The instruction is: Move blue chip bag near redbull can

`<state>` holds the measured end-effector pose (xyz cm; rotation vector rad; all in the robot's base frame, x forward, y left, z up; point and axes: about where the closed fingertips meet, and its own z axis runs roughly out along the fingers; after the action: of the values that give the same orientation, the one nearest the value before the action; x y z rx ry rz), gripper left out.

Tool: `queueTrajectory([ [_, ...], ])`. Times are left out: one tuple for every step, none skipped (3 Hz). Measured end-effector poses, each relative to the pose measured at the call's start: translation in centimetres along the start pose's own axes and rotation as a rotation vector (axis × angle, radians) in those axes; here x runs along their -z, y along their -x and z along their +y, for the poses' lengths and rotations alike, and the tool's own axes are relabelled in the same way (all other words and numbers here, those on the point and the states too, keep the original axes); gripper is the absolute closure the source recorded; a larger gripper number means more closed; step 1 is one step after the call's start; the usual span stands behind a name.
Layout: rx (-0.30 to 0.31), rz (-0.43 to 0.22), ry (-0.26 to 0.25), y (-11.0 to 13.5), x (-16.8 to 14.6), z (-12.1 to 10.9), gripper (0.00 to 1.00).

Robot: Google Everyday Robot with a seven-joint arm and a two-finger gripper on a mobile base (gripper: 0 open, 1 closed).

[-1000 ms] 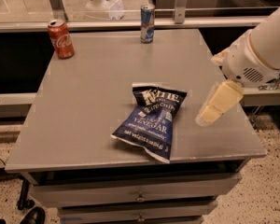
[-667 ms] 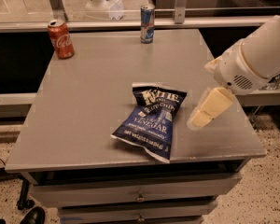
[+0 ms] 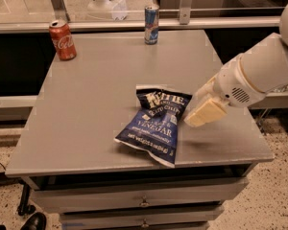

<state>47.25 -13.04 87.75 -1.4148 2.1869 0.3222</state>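
The blue chip bag (image 3: 156, 124) lies flat on the grey table (image 3: 96, 95), near the front middle, its black top pointing toward the back right. The redbull can (image 3: 151, 24) stands upright at the table's back edge, well behind the bag. My gripper (image 3: 205, 111) comes in from the right on a white arm and hangs just above the table, right beside the bag's right edge near its top. Its cream-coloured fingers point down and to the left.
A red Coca-Cola can (image 3: 63, 40) stands at the back left corner of the table. A rail and glass partition run behind the table. Drawers sit under the tabletop. The floor shows at the right and the left.
My gripper has moved left and slightly down, from the table's right edge to the bag's right side. The bag and both cans have not moved.
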Motion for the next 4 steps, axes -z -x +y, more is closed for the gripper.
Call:
queueTrajectory([
  [-0.021,-0.009,0.01,-0.3,-0.5,0.3,0.64],
  [-0.035,-0.011,0.021,-0.2,-0.9,0.6,0.63],
  [-0.04,-0.02,0.024,0.2,-0.9,0.5,0.4],
  [-0.039,-0.03,0.027,0.8,-1.0,0.3,0.16],
])
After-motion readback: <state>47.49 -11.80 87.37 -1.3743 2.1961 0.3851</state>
